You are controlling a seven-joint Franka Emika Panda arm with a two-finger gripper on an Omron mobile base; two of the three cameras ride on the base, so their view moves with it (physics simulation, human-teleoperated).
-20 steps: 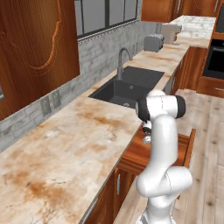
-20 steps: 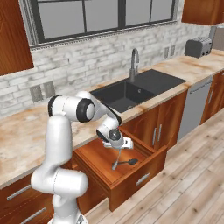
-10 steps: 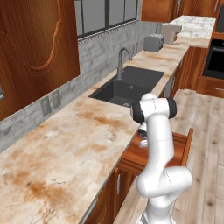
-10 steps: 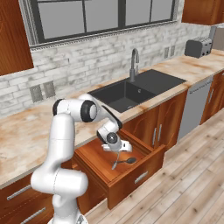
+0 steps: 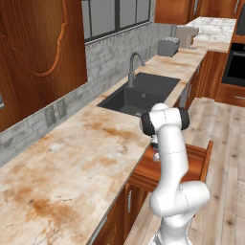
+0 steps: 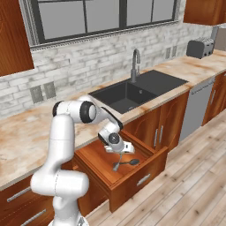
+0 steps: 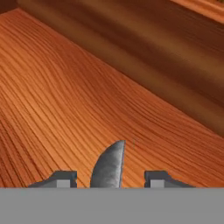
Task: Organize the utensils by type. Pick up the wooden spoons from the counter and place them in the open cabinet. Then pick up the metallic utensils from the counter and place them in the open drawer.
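Observation:
My gripper [image 6: 118,152] hangs low inside the open drawer [image 6: 145,170], just above its wooden floor. In the hand view the gripper [image 7: 109,179] is open: its two fingertips [image 7: 61,178] stand apart, with a grey metallic utensil [image 7: 108,167] between them and a gap on each side. That slim metal piece [image 6: 117,164] points down from the hand to the drawer floor. A small dark spoon [image 6: 132,162] lies on the drawer floor beside it. The marbled counter [image 5: 91,158] is bare of utensils. The wooden spoons and the open cabinet are out of view.
A black sink [image 6: 132,92] with a faucet [image 6: 134,64] lies in the counter just past the drawer. A toaster [image 6: 201,46] stands at the far right. The pulled-out drawer front [image 5: 206,160] juts over the wooden floor. A brown wall cabinet [image 5: 38,48] hangs at the upper left.
The jaws are still open around the grey metal utensil, so it stands free between the fingertips. The arm has barely moved over the drawer.

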